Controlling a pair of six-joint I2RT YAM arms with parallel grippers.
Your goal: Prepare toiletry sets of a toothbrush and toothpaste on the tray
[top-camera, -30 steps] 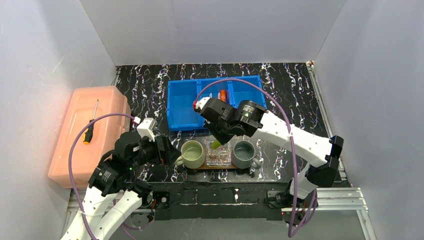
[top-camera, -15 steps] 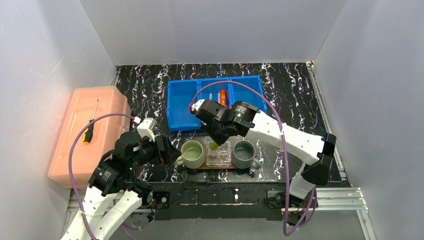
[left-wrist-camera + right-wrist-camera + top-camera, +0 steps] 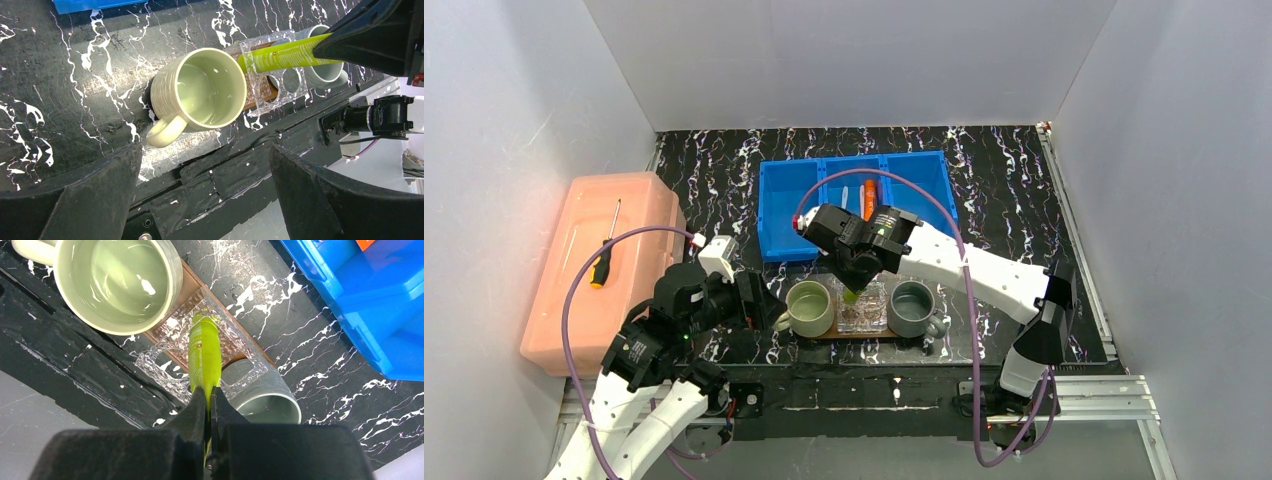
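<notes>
Found the right gripper closed tightly on the flat tail end of the lime-green tube, with almost no gap between the two fingers. Saw the tube hanging from that grip with its long axis steep, the cap end pointing downward and away from the wrist, toward the small clear holder. Noticed the cap end at the side of the holder nearest the green mug, just beside its rim; could not tell whether the tip was already inside a hole or only touching the plastic. From the left wrist view, saw the same tube slanting across the clear holder, the tail gone under the dark body of the right arm and the cap end close to the green mug. Located the holder on the dark-brown tray, between the green mug and the grey mug, both mugs upright and standing at the two ends of the tray. Found the left gripper spread wide with nothing between its fingers, hovering near the handle side of the green mug. Farther back, saw the orange tube lying in the middle compartment of the blue bin, long axis running front to back, with a thin pale toothbrush just beside it.
</notes>
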